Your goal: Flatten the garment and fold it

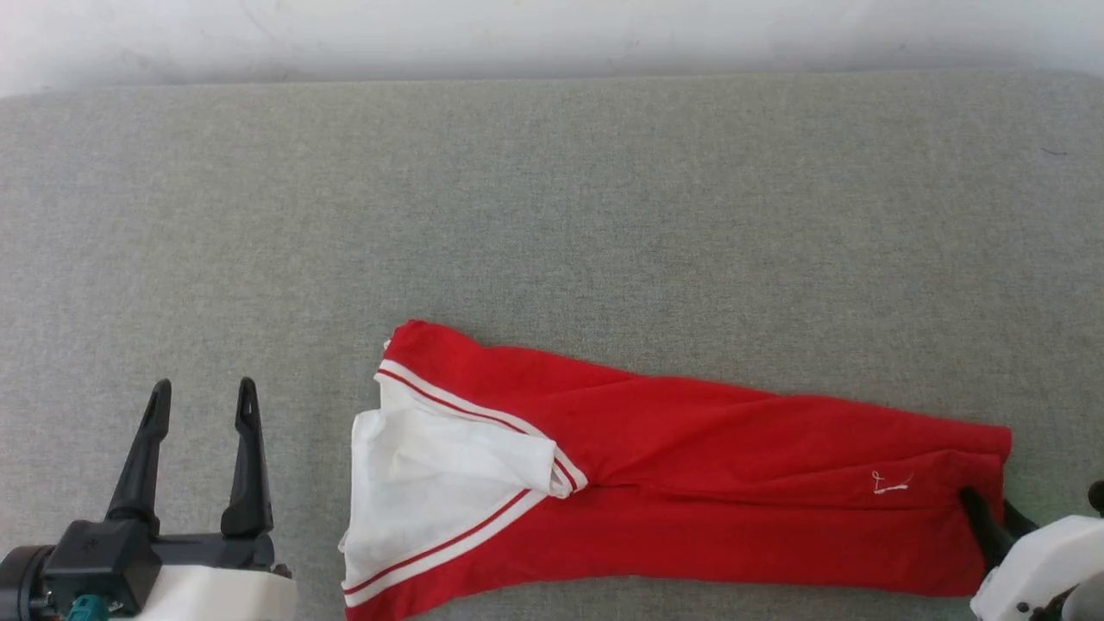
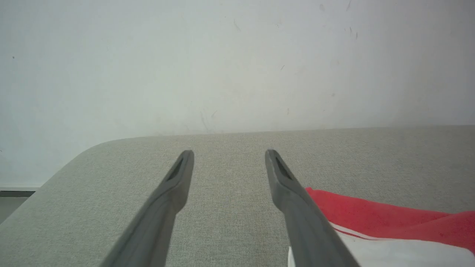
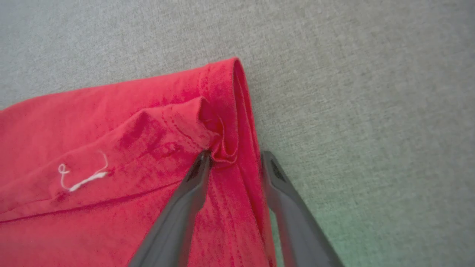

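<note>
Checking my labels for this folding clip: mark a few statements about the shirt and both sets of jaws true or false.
1. The garment lies spread flat, both sleeves out. False: it is gathered into a long strip.
2. The left gripper has open jaws, apart from the garment. True.
3. The right gripper straddles the white sleeve. False: its jaws straddle the red hem.
4. A white thread sits on the red cloth. True.
</note>
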